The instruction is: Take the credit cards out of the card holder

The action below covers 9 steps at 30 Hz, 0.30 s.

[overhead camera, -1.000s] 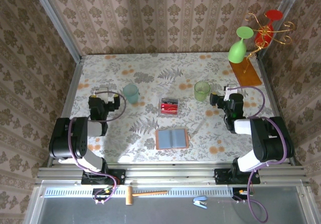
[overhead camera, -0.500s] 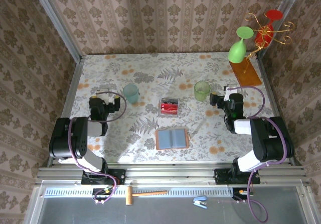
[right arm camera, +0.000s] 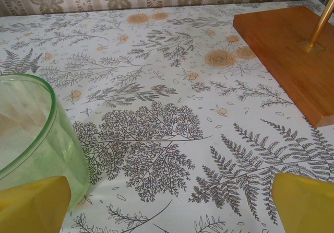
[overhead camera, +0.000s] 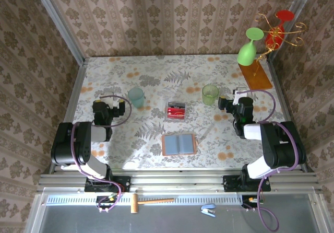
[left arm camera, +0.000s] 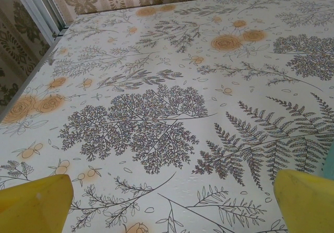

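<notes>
One card holder (overhead camera: 179,144) lies opened flat on the floral table (overhead camera: 156,71), towards the near edge and midway between the two arms. Its long axis runs left to right with a slight tilt, the grey-blue inner pockets face up, and the fold runs near to far. Just beyond it sits one small clear plastic box (overhead camera: 176,117) with red items inside; how many items is too small to tell. Two tumblers stand further back, a teal tumbler (overhead camera: 136,96) to the left and a green tumbler (overhead camera: 210,94) to the right. At the far right corner a wooden-based stand (overhead camera: 255,75) carries two goblets, a green goblet (overhead camera: 249,50) and a red goblet (overhead camera: 279,26). The left gripper (left arm camera: 172,201) hangs over bare tablecloth with its yellow fingertips spread wide and nothing between them. The right gripper (right arm camera: 172,201) is likewise spread wide and holds nothing, beside the green tumbler.
</notes>
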Motion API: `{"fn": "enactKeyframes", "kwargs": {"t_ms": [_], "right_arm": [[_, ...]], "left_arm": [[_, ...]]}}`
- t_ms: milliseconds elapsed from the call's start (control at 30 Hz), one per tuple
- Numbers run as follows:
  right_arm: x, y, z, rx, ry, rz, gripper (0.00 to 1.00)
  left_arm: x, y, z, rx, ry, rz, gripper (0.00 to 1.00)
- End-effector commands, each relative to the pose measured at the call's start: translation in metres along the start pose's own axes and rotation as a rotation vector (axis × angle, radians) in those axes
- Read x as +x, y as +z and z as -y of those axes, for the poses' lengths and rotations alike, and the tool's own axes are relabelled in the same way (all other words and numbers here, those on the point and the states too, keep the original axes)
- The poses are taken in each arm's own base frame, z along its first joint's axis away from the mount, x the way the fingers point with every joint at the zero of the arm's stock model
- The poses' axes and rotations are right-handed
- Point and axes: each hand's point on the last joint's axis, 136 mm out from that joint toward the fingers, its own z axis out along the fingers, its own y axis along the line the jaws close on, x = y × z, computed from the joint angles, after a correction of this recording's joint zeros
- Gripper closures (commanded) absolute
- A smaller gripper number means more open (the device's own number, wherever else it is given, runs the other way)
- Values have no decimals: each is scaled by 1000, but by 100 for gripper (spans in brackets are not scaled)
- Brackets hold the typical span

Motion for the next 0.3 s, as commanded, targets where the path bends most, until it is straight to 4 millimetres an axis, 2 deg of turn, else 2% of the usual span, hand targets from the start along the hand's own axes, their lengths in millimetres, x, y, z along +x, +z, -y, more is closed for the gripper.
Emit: {"fn": "enactKeyframes", "kwargs": {"t_ms": [0, 200, 267], "right_arm": [[-2, 0, -2, -8, -17, 21, 0], [-3, 0, -4, -14, -23, 22, 0], [-3, -6, -4, -16, -23, 51, 0]], "left_arm": [[-8, 1, 0, 0, 17, 20, 0], [-9, 1, 0, 0, 17, 21, 0], [-8, 1, -1, 0, 17, 19, 0]]}}
